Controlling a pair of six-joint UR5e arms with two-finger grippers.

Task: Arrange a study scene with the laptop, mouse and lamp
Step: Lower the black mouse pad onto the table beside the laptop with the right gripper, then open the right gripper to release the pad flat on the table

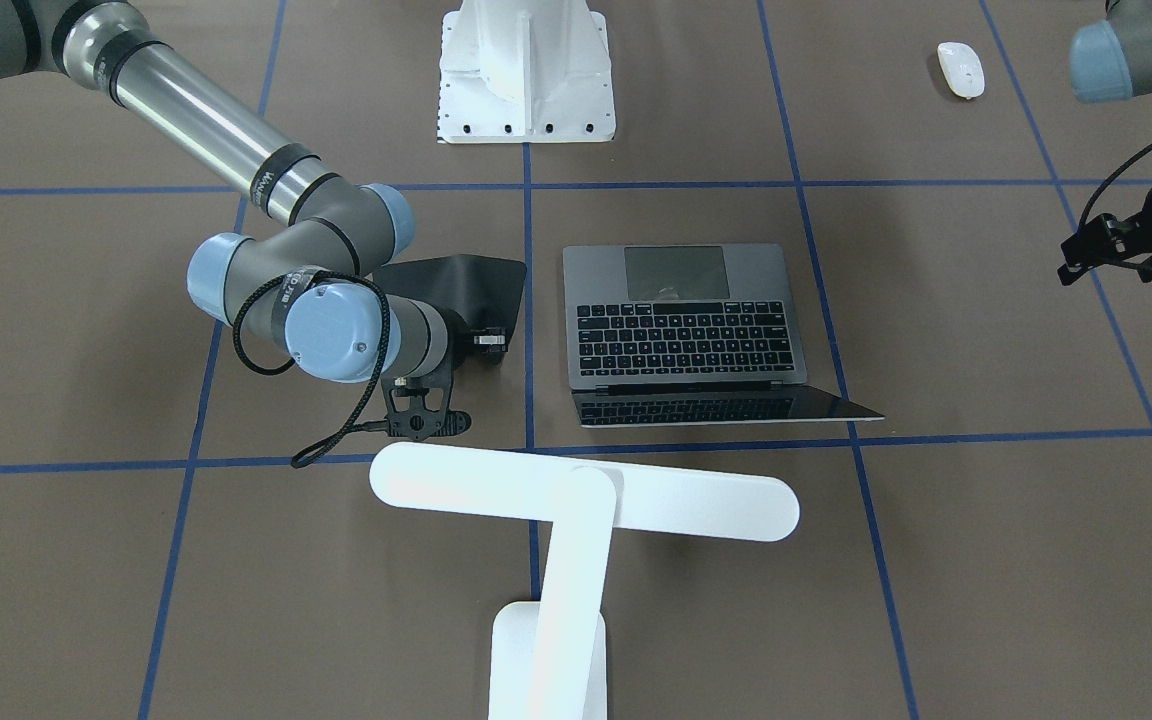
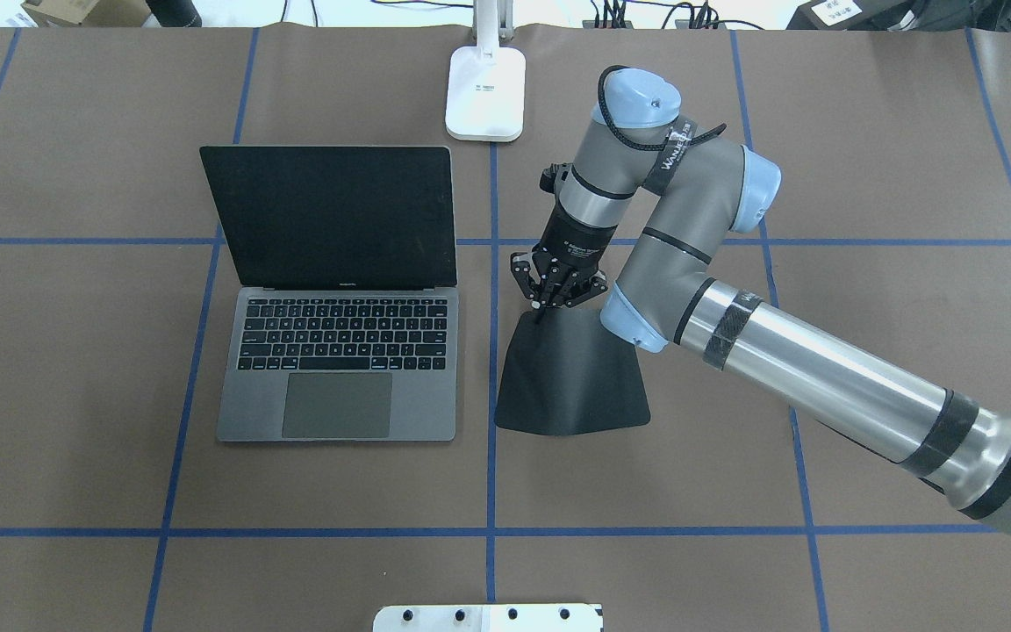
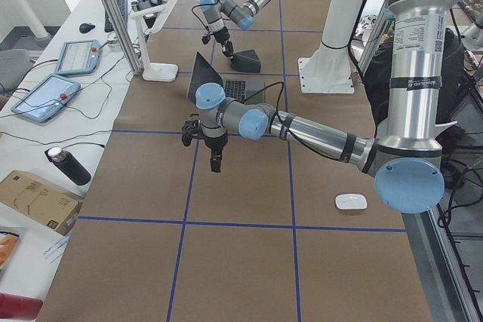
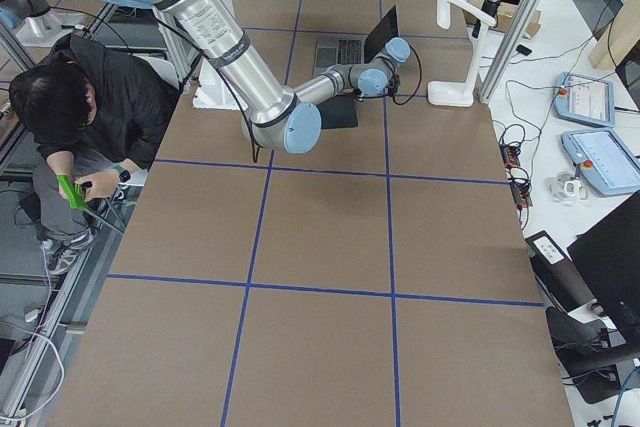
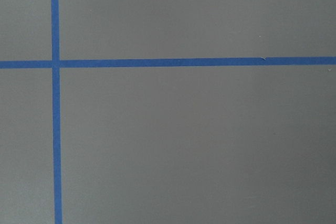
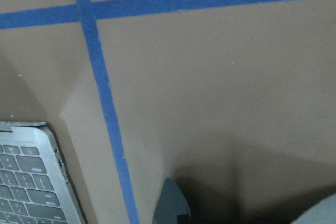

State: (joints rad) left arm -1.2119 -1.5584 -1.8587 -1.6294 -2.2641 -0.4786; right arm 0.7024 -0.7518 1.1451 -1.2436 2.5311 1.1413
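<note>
**Right gripper pinches the black pad; mouse lies far off on the left**

The right gripper [image 2: 543,305] points down with its fingers closed on the far edge of a flat black pad [image 2: 571,386]. That edge is lifted off the table [image 2: 865,175]. The pad's near edge is down on the brown surface, so the pad slopes up to the fingertips like a tent. It sits just beside the laptop [image 2: 339,351], on the other side of a blue tape line [image 2: 492,491].

The laptop is open, keyboard toward the robot, with its dark screen leaning back toward the lamp [image 1: 576,500]. The lamp's white base stands upright at the table's far edge, beyond the laptop and pad. Its long bar head is level above.

The left gripper [image 3: 215,164] hangs with its fingers pointing down over bare table on the laptop's other side. Whether its fingers are apart or together cannot be told.

The mouse [image 1: 961,70] lies well apart from everything else, on the robot's left. It is on the table's near side, touching nothing.
</note>
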